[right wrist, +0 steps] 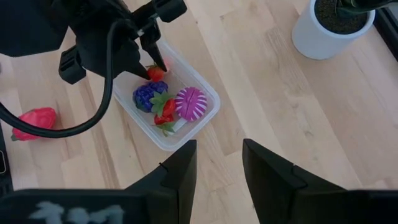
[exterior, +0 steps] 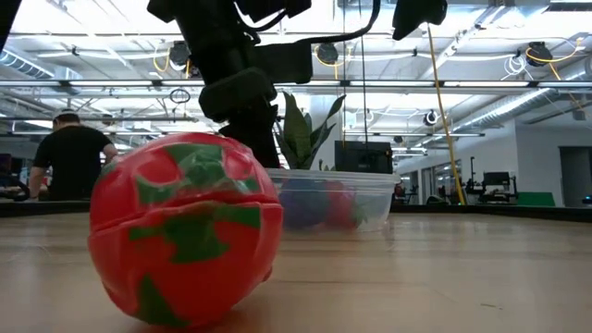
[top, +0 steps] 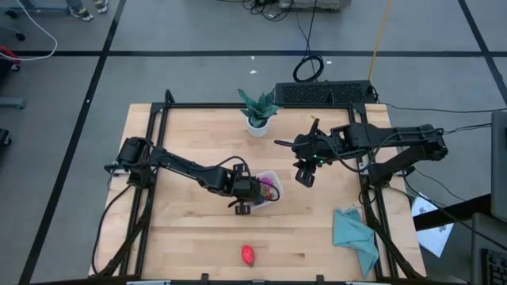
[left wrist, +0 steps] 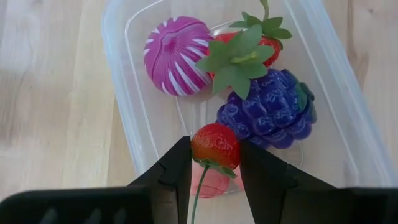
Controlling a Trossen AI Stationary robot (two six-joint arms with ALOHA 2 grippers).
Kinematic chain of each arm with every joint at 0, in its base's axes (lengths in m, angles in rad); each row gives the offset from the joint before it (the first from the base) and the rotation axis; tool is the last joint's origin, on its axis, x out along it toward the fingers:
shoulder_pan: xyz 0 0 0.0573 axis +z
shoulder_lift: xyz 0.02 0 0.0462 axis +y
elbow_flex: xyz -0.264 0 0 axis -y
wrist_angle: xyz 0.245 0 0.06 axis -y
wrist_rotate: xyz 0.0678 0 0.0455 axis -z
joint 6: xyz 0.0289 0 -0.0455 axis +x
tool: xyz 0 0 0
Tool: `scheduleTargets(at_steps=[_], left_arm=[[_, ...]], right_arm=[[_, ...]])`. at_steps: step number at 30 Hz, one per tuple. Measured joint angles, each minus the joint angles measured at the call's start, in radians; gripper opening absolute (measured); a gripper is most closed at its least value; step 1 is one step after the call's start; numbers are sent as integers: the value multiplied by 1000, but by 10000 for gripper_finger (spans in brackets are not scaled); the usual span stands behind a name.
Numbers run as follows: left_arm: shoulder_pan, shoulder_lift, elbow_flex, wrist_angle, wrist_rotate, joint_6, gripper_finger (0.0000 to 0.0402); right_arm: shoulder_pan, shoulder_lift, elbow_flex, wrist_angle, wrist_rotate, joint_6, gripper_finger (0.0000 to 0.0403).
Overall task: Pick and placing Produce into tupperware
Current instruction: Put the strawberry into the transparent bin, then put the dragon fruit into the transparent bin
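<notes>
The clear tupperware [left wrist: 127, 118] [top: 268, 186] sits mid-table and holds a pink-and-white striped fruit [left wrist: 176, 54], a red strawberry with green leaves [left wrist: 244, 51] and purple grapes [left wrist: 270, 109]. My left gripper [left wrist: 214, 149] [top: 249, 195] is over the container's end, shut on a small red fruit [left wrist: 215, 144] with a green stem. Another red fruit [top: 249, 254] [right wrist: 34, 121] lies on the table near the near edge; it fills the front of the low view [exterior: 185, 236]. My right gripper [right wrist: 219, 149] [top: 305, 174] hangs open above the table to the container's right, touching nothing. My left gripper pinches the small red fruit between its two fingertips [left wrist: 180, 155], one on either side of the fruit's round body [left wrist: 215, 140]. The fingers come from above, slanting down. The fruit is lifted over the inside of the tupperware, with its green stem [left wrist: 200, 186] trailing back between the fingers.
A green potted plant in a white pot [top: 257, 112] [right wrist: 329, 25] stands near the far edge. A teal cloth [top: 354, 237] lies at the near right corner. Bare wood shows to the left of the container and around the loose red fruit. A person [exterior: 69, 157] stands in the room beyond.
</notes>
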Motion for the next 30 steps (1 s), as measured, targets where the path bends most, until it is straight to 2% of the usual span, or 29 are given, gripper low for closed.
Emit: scheduleTargets(at_steps=[5, 15, 22, 27, 30], left_arm=[[0, 0, 0, -1, 1, 4, 118], [-1, 0, 0, -1, 2, 3, 195], [-1, -6, -1, -4, -19, 64, 213], [-1, -97, 37, -126, -116, 99, 214], [-7, -183, 78, -230, -136, 56, 214]], right_arm=[[0, 0, 0, 0, 0, -9, 121], [0, 0, 0, 0, 0, -11, 121], [0, 0, 0, 0, 0, -11, 121], [0, 0, 0, 0, 0, -11, 121], [0, 0, 0, 1, -1, -11, 121]])
